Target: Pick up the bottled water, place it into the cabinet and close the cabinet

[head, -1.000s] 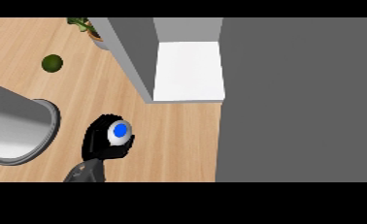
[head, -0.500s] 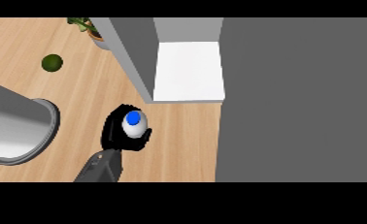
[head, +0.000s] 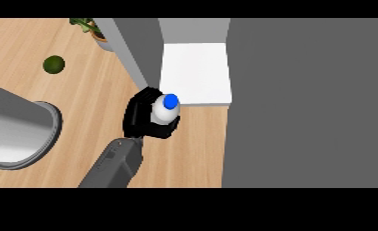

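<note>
left hand (head: 148,117) has moved up-right since a second ago, fingers curled round the bottled water (head: 167,109); bottle now at the cabinet (head: 196,72) shelf's front-left corner; insertion next; door still open

counter (head: 81,100): light wood | cylindrical container: shiny metal, at left edge | plant (head: 90,27): at far edge | lime (head: 53,64): green ball, near far-left corner
</note>
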